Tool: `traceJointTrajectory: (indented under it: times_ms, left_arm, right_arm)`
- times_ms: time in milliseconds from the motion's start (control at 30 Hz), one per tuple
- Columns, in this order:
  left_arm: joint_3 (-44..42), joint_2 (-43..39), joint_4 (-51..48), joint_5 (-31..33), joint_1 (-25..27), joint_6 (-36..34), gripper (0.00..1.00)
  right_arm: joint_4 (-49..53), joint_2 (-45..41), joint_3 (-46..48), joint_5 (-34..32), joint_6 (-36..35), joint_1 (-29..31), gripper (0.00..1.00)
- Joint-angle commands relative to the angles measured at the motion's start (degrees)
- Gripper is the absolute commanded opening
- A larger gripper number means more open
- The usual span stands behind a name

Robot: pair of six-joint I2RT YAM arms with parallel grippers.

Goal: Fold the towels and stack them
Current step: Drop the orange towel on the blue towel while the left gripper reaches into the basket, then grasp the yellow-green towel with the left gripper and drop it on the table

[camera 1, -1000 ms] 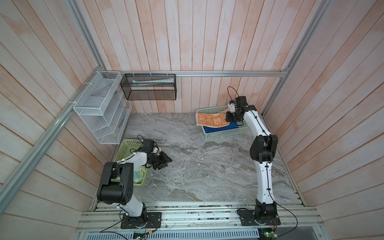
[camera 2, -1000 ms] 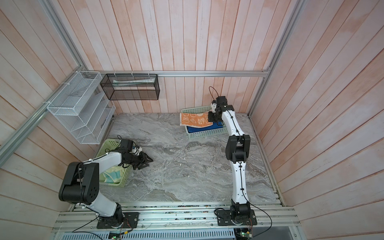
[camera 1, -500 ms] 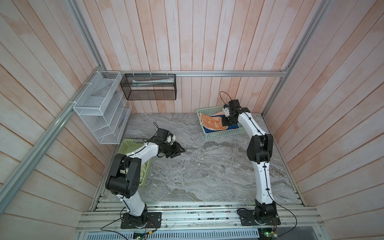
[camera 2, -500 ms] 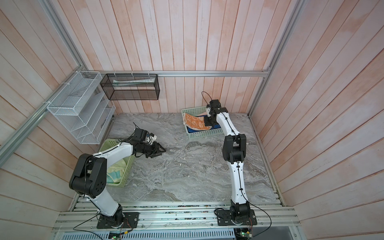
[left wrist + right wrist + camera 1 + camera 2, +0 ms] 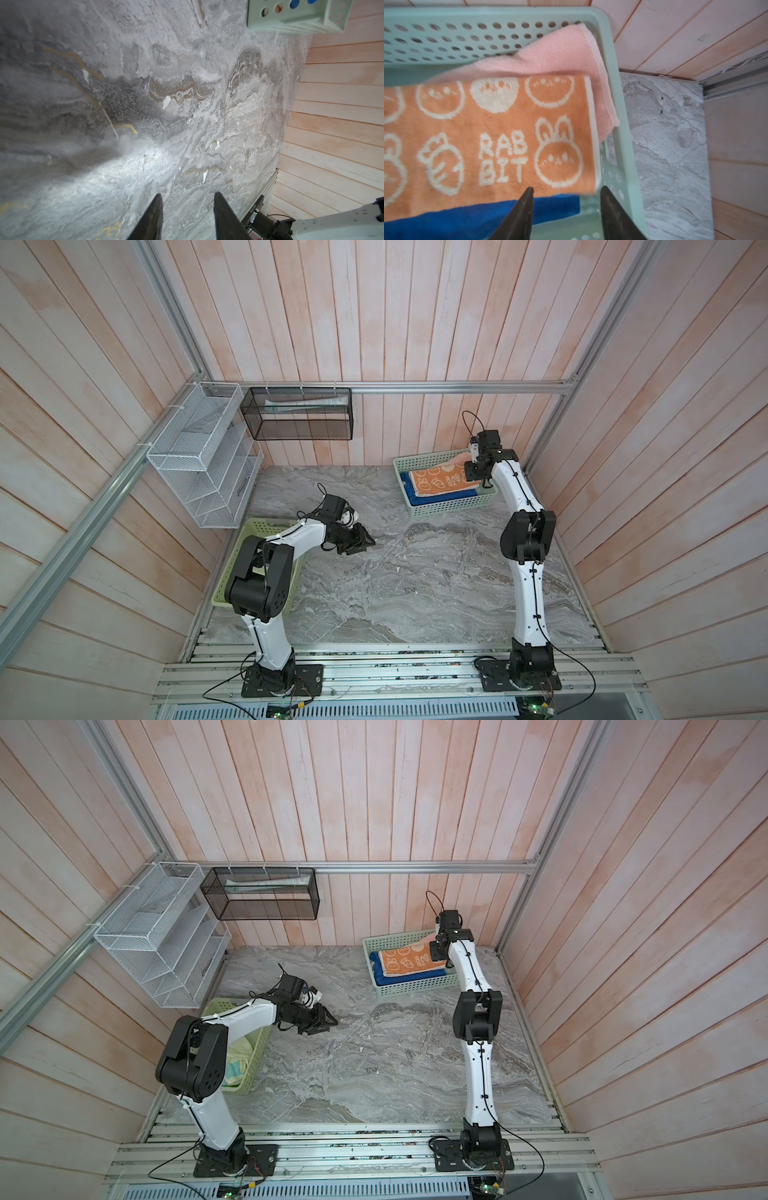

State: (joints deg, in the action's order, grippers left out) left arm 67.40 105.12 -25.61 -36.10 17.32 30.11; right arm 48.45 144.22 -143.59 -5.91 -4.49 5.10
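My right gripper point(image 5: 566, 188) hangs over the right end of the far basket point(image 5: 488, 13), its jaws parted with nothing between them. Below it the orange bunny towel point(image 5: 500, 133) lies flat on top of the royal blue towel point(image 5: 467, 216), whose edge pokes out on one side. The pink towel point(image 5: 560, 54) sits under the orange one and rides up the basket's back wall and corner. My left gripper point(image 5: 188, 194) hovers low over the bare marble table point(image 5: 415, 580), its jaws about half apart and empty. In a top view, the teal-and-cream towel point(image 5: 235, 1069) lies crumpled in the near basket point(image 5: 255, 1052) beside my left arm.
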Motion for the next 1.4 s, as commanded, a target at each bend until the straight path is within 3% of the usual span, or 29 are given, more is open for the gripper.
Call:
traceJointTrajectory:
  times_ms: [0,267,433,600,700,800,1033,1133,1200,1233,1300,1367]
  left_arm:
    - [3.78,-1.12,-3.19,3.75,-0.13,-4.01,0.42]
    - [10.35,-10.68,-9.20,16.03,-1.83,-10.80,0.42]
    - [4.98,-21.60,-12.21,23.77,-9.48,-9.59,0.44]
    - [-1.84,-29.73,-21.88,36.47,-18.48,-5.05,0.57]
    - [-8.55,-32.14,-23.55,35.76,-25.28,-2.97,0.67]
    - [-14.43,-32.54,-21.89,29.46,-31.37,-2.97,0.70]
    - [-22.39,-27.83,-13.87,23.95,-33.16,-2.72,0.70]
    - [-22.35,-25.96,-12.59,23.22,-33.19,-2.77,0.58]
    - [-20.84,-27.49,-13.64,22.83,-33.14,-3.15,0.22]
    - [-19.72,-29.21,-14.31,23.02,-33.02,-3.32,0.09]
    - [-16.18,-34.49,-16.70,24.64,-31.54,-3.54,0.00]
    - [-9.79,-39.64,-20.16,28.21,-26.12,-3.42,0.00]
  right_arm:
    - [1.19,-1.50,-2.19,-3.87,0.18,1.03,0.57]
    - [-5.22,-14.79,8.22,-1.90,1.31,3.56,0.58]
    - [-11.98,-23.54,22.08,1.87,2.18,6.86,0.58]
    - [-17.14,-31.68,35.20,4.05,3.75,13.76,0.57]
    - [-21.50,-37.16,44.63,6.39,5.30,18.41,0.57]
    - [-26.28,-42.64,54.08,9.77,8.08,22.49,0.57]
    - [-35.35,-52.69,73.35,17.11,17.51,27.00,0.57]
    - [-36.70,-55.98,78.77,17.40,20.50,27.05,0.56]
    - [-37.60,-58.36,81.73,17.23,21.89,27.01,0.54]
    - [-37.65,-59.34,82.64,17.17,22.26,26.99,0.54]
    - [-37.71,-61.68,84.03,17.08,22.82,27.06,0.53]
    - [-37.63,-63.73,84.87,16.50,23.24,27.05,0.52]
